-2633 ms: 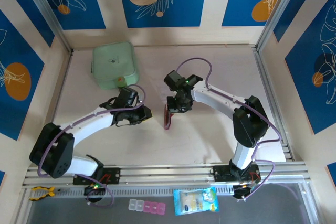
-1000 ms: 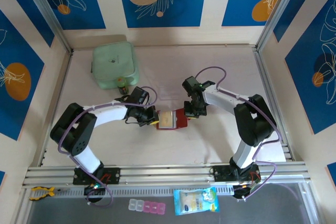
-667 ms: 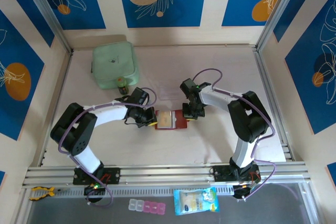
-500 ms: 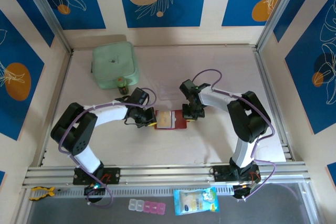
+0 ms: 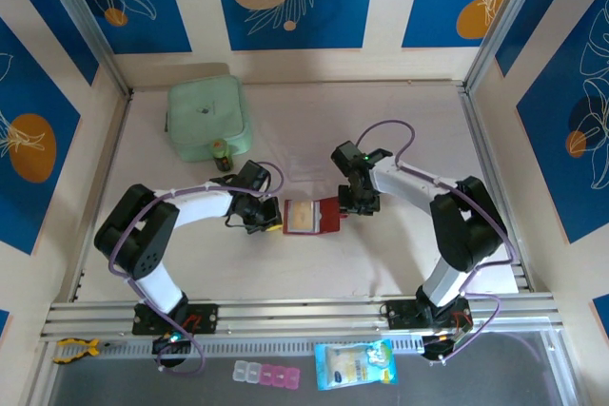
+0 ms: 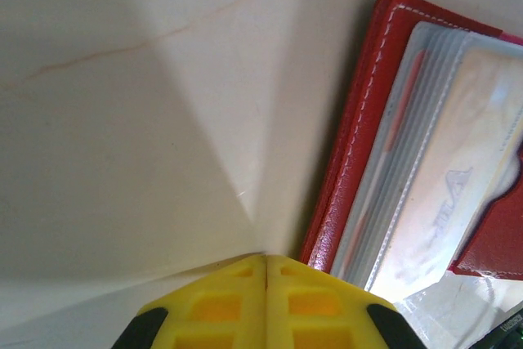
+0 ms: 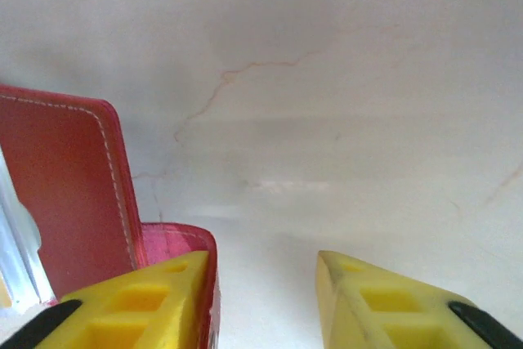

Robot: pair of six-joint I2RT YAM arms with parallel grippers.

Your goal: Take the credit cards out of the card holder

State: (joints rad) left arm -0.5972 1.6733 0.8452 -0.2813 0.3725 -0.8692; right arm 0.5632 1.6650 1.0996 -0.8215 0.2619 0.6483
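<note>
- The card holder (image 5: 328,215) lay opened out at the centre of the counter (image 5: 400,140), between the two arms. A couple of seconds earlier it had stood closed on its edge under the right arm, so the opening step looked finished.
- The credit cards (image 5: 302,217) were still inside, showing as a tan panel on the holder's left half. In the left wrist view they sat behind the greyish clear pockets at the right of the frame, and none had been drawn out.
- The left fingers (image 6: 212,316) were clenched together on nothing. Their tip sat at the bottom of the frame, just beside the holder's red border, though whether it touched the border could not be told. They had barely moved over the last second.
- The right fingers (image 7: 139,304) were released and spread, with bare counter in the gap. The red cover's edge lay against the inner side of the finger at the lower left of that frame.
- In the last half second the right arm had slid slightly toward the right of the overhead frame, and the holder seemed to have shifted a little with it.
- The next move would likely need one arm to pin the cover while the other pinched a card's edge. Thin cards in snug sleeves could drag the whole holder along.
</note>
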